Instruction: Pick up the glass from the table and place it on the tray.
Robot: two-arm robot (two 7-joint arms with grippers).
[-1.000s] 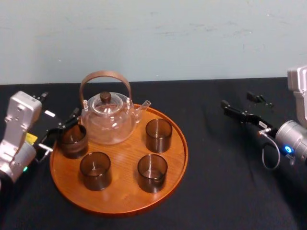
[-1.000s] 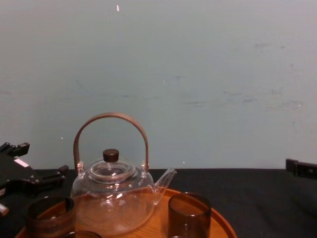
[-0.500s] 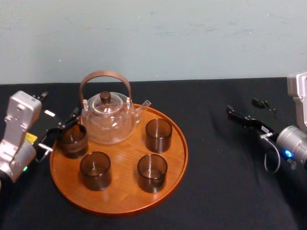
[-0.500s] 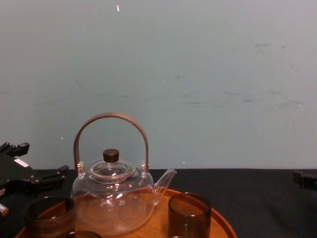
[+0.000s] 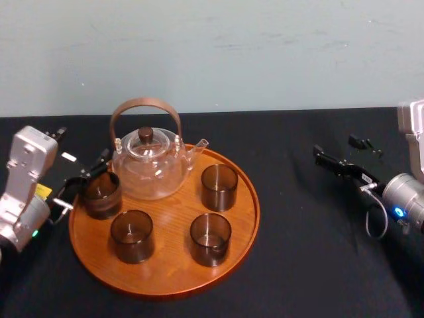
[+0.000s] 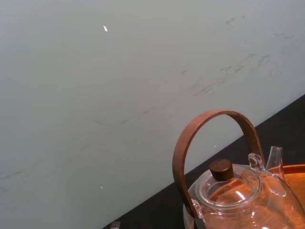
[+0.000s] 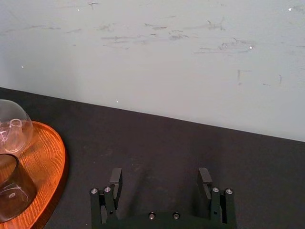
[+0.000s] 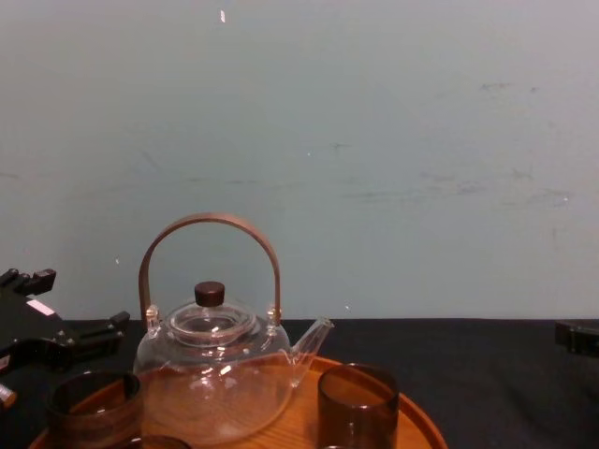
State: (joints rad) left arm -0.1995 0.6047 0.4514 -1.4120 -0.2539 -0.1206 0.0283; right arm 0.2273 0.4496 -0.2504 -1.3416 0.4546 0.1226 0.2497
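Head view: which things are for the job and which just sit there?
For the job: small smoky-brown glass tumbler at left gripper, round orange-brown wooden tray, black-cloth table.
Just there: clear glass teapot, three other brown tumblers, right gripper, off right.

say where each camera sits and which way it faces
Head: high, looking down on tray and teapot; left gripper at the leftmost glass, right gripper over the table.
Chest: low, facing across at the teapot; left gripper at left.
Left wrist: faces teapot and wall.
Right wrist: faces the wall and bare table over the open right gripper.
All share the teapot.
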